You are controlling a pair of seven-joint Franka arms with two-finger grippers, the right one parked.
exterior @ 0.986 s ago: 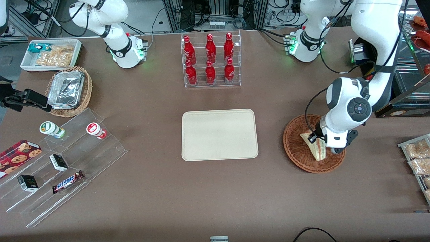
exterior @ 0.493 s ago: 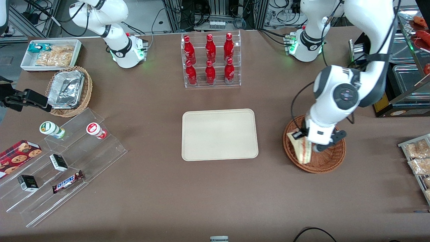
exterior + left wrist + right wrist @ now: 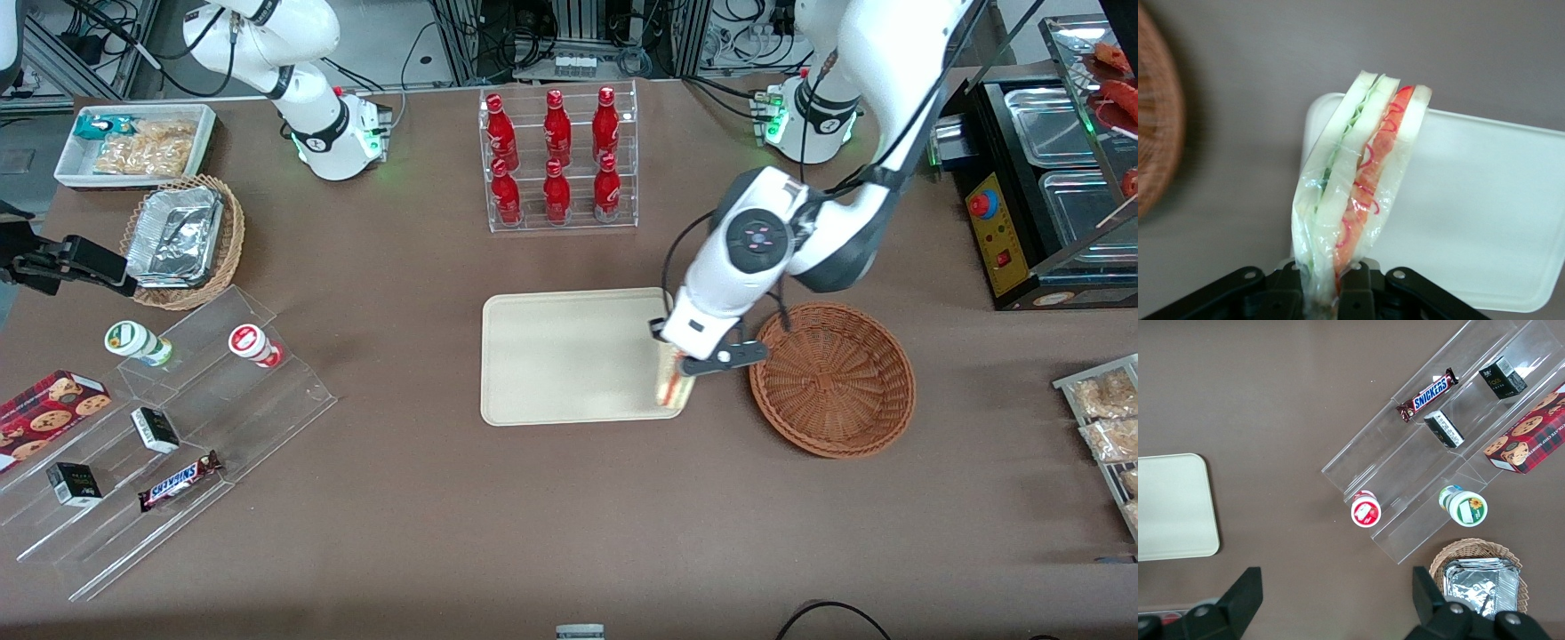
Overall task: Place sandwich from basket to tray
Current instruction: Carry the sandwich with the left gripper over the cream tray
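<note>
**Sandwich hanging over tray corner, clamped in gripper**

Gripper [image 3: 680, 366] hovering above the tray [image 3: 569, 356], at the tray corner nearest the basket [image 3: 833, 380] and nearer the front camera. Fingers pinched together on the sandwich [image 3: 673, 385], gripping its wrapped end. Sandwich dangling below the gripper, off the tray surface as far as can be told, showing against the tray's rim in the front view.

In the left wrist view: sandwich [image 3: 1355, 193] standing on edge out of the gripper [image 3: 1327, 293], clear plastic wrap around it, pale bread slices with green filling on one side and red-orange filling on the other. Tray [image 3: 1485, 207] lying underneath, rounded corner peeking out beside the sandwich. Basket [image 3: 1155, 127] showing only as a slice of reddish-brown weave, apart from the tray, brown table between them.

Basket sitting just beside the tray toward the working arm's end of the table, holding nothing. Tray surface bare apart from the sandwich hanging over its corner.

Elsewhere: clear rack of red bottles [image 3: 557, 156] standing farther from the front camera than the tray. Tan wicker basket with foil containers [image 3: 182, 240] and white bin of snack packets [image 3: 133, 142] lying toward the parked arm's end. Clear stepped display [image 3: 169, 427] nearer the front camera at that same end, holding two small cups, small boxes, a Snickers bar [image 3: 180, 480] and a cookie box [image 3: 49, 409].
</note>
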